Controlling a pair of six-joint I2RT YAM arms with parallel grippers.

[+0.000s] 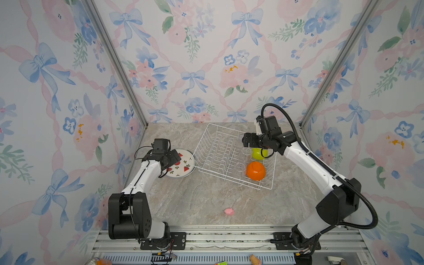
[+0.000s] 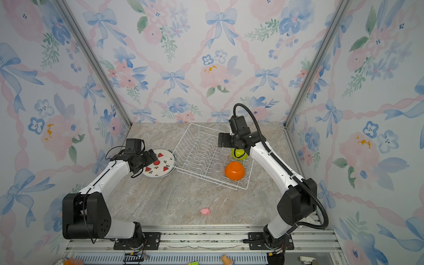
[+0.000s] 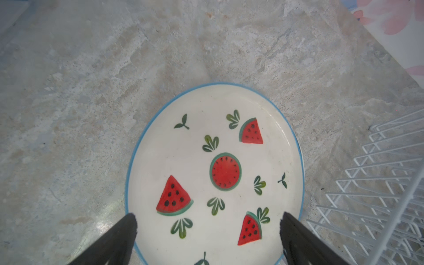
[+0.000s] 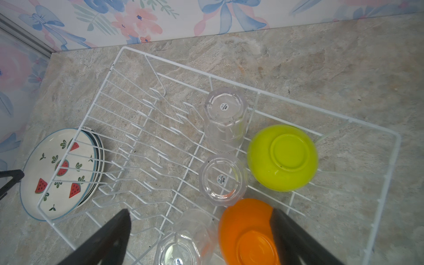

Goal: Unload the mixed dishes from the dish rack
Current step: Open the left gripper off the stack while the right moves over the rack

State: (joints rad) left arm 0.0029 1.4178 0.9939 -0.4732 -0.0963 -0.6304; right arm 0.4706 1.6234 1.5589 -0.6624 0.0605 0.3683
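The white wire dish rack (image 1: pixel 218 153) sits askew at the back of the table. Upside down inside it are a lime-green bowl (image 1: pixel 258 154), an orange bowl (image 1: pixel 255 171) and clear glasses (image 4: pixel 226 119) (image 4: pixel 221 181) (image 4: pixel 183 241). A stack of white watermelon-print plates (image 1: pixel 184 165) lies flat on the table, touching the rack's left side. My left gripper (image 3: pixel 207 218) hovers open over the top plate (image 3: pixel 215 174), holding nothing. Open and empty too, my right gripper (image 4: pixel 199 213) hangs above the rack's glasses and the orange bowl (image 4: pixel 247 234).
A small pink toy (image 1: pixel 229 211) lies on the marble tabletop near the front. Floral walls close in the left, back and right sides. A metal rail (image 1: pixel 229 238) with both arm bases runs along the front edge.
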